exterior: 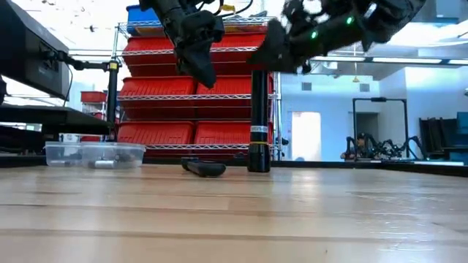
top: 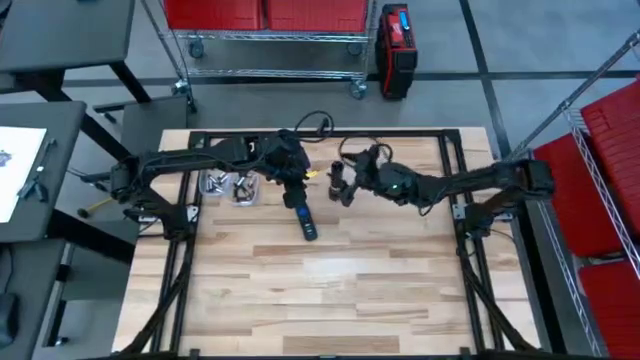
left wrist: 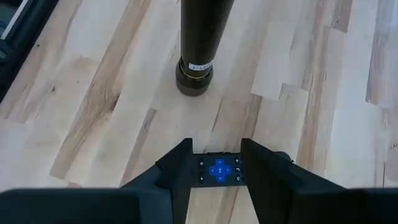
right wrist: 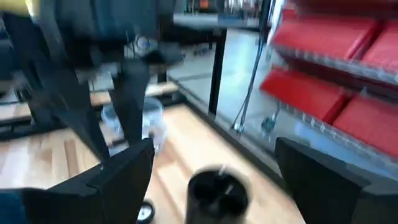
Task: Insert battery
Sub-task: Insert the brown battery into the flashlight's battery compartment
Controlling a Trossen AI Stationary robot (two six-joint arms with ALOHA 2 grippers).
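A black tube (exterior: 259, 120) stands upright on its lower end on the wooden table, its open top (right wrist: 217, 190) up. My right gripper (top: 340, 182) is open, with a finger on either side of that top and a gap to each. A black remote with blue buttons (left wrist: 219, 169) lies flat on the table (top: 303, 215) beside the tube. My left gripper (exterior: 205, 77) hangs open well above the remote, fingers pointing down. Small silver cylinders that look like batteries lie in two clear tubs (top: 228, 184).
The clear tubs (exterior: 95, 154) sit at the table's far left, near my left arm. A black frame (top: 455, 200) edges the table. Red bin shelves (exterior: 190, 109) stand beyond the far edge. The table's near half (top: 330, 300) is bare wood.
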